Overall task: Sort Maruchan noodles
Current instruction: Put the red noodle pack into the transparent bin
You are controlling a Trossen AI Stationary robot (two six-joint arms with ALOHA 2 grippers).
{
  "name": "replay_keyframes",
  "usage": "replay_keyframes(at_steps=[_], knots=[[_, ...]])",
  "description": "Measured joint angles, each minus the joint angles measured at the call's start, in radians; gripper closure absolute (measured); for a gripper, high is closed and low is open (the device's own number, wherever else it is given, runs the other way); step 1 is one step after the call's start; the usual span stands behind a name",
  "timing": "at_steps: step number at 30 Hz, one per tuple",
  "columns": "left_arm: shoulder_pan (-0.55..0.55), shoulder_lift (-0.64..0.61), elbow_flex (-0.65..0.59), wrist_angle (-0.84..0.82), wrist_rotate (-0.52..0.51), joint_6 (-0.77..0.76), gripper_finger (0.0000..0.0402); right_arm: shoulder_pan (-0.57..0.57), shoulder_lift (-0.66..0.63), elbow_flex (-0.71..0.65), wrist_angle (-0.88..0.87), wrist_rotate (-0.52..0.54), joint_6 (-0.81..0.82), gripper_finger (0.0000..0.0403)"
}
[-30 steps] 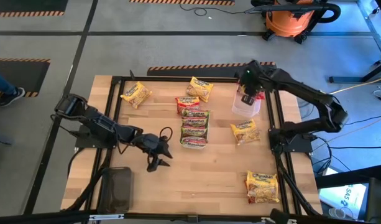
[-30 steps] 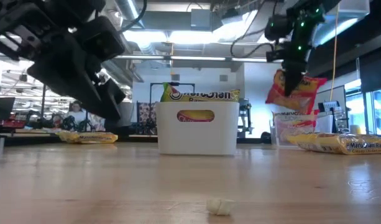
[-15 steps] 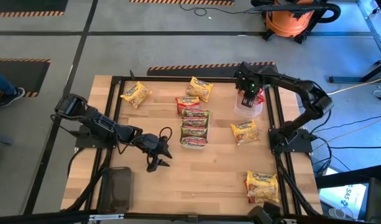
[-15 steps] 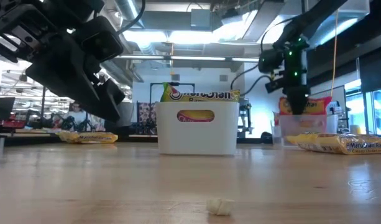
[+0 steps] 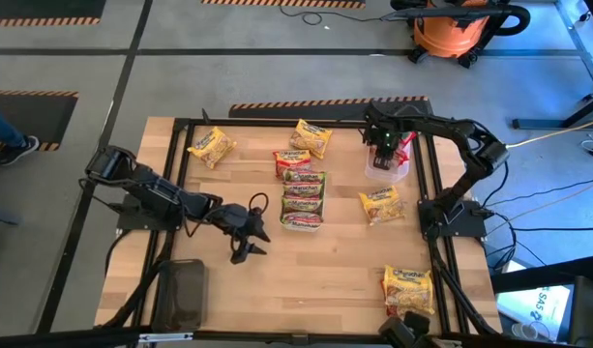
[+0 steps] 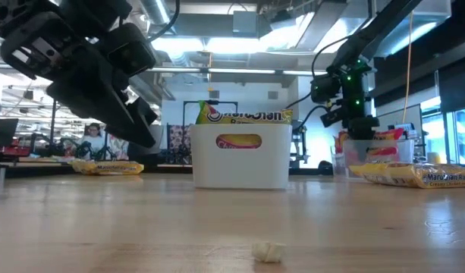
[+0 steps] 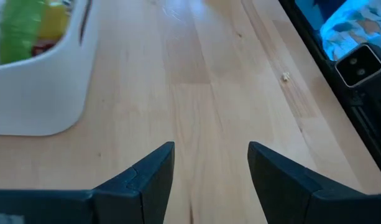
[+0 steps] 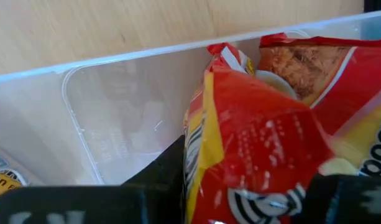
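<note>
Near edge: a yellow packet (image 5: 408, 289) lies flat on the table (image 5: 344, 280). Left gripper (image 5: 246, 235) hovers mid-table w/ jaws released, nothing between them. Past it, a white tray (image 5: 302, 199) holds green-label packets. Far right, the right gripper (image 5: 385, 147) is down inside the clear tray (image 5: 387, 170), jaws pinched on the red packet (image 8: 258, 149). These should be light and crinkly, the film slippery, noodles brittle, so pinch a wrapper edge, gently.
</note>
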Motion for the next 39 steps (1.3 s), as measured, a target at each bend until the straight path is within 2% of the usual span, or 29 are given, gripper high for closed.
replay_keyframes(at_steps=[6,10,13,20,25,33,35,39], knots=[[0.021,0.000,0.000,0.000,0.047,-0.001,0.0202,0.000,0.000,0.001,0.025,0.078,-0.011,0.0223],[0.032,0.000,0.000,0.000,0.081,0.000,0.0202,0.000,0.000,0.046,-0.038,0.094,-0.016,0.0183],[0.034,0.000,0.000,0.001,0.091,0.002,0.0202,0.000,-0.001,0.092,-0.081,0.112,0.006,0.0168],[0.033,0.000,0.000,0.001,0.108,0.005,0.0202,0.000,-0.001,0.115,-0.072,0.247,0.010,0.0164],[0.032,0.000,0.000,0.000,0.109,0.006,0.0202,0.023,-0.001,0.115,-0.096,0.258,0.041,0.0164],[0.032,0.000,0.000,0.000,0.103,0.005,0.0202,0.136,-0.077,0.191,-0.180,0.287,0.113,0.0164],[0.032,0.001,0.000,0.012,0.086,0.000,0.0202,0.171,-0.107,0.221,-0.198,0.278,0.167,0.0164],[0.015,0.001,0.002,0.032,-0.005,0.004,0.0202,0.272,-0.183,0.234,-0.191,0.164,0.321,0.0164]])
